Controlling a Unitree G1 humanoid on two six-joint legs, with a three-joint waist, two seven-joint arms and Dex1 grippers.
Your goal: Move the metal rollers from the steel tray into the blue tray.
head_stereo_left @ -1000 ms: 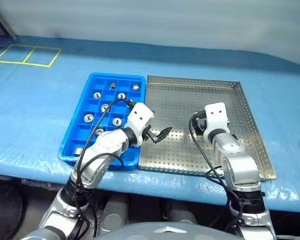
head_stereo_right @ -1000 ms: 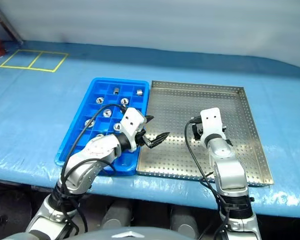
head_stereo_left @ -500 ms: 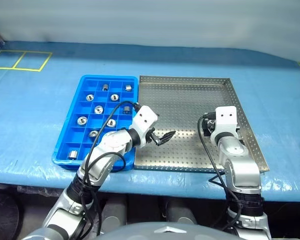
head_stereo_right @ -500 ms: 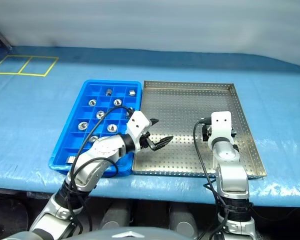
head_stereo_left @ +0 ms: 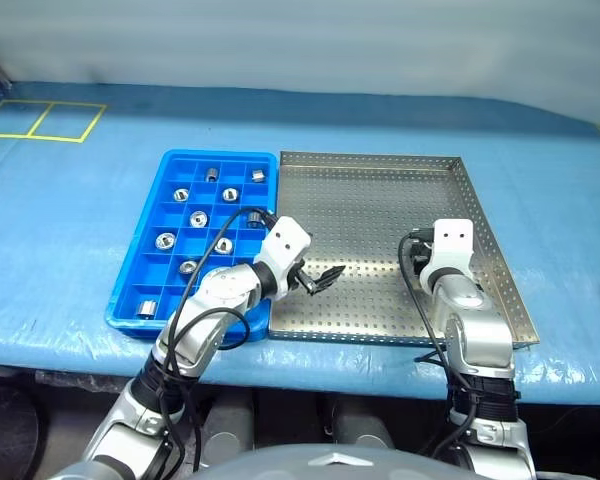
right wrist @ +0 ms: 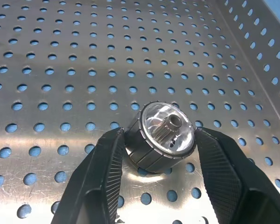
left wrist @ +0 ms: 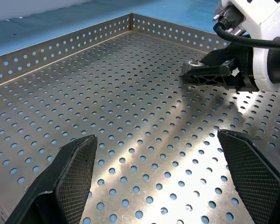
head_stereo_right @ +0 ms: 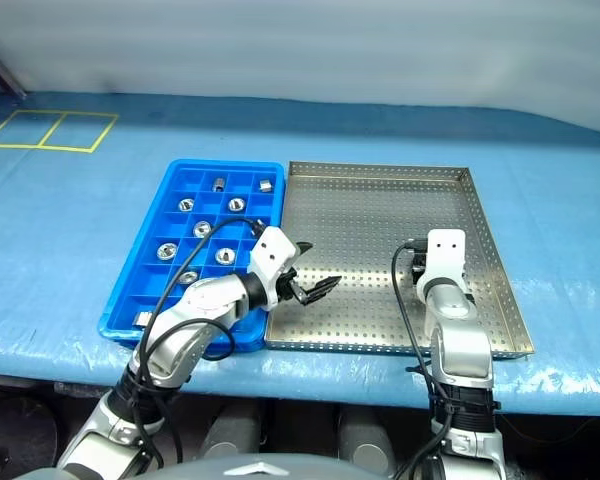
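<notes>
The steel tray (head_stereo_left: 380, 190) lies right of the blue tray (head_stereo_left: 158, 190), whose compartments hold several metal rollers (head_stereo_left: 198, 219). One metal roller (right wrist: 159, 135) stands on its end on the steel tray's perforated floor, near the right rim. My right gripper (right wrist: 157, 140) is closing on it, one finger on each side. The left wrist view also shows that roller (left wrist: 190, 64) at the right gripper's tips. My left gripper (head_stereo_left: 320, 277) hovers low over the steel tray's front left part, open and empty, its fingers (left wrist: 74, 158) wide apart.
Both trays rest on a table under blue sheeting (head_stereo_left: 70, 240). Yellow tape squares (head_stereo_left: 40, 120) mark the far left. The steel tray's raised rim (head_stereo_left: 500, 260) runs just right of my right wrist. The table's front edge is close below both trays.
The camera view shifted at first. My right hand has sunk a little and drifted right over the steel tray. The left arm has stayed nearly still.
</notes>
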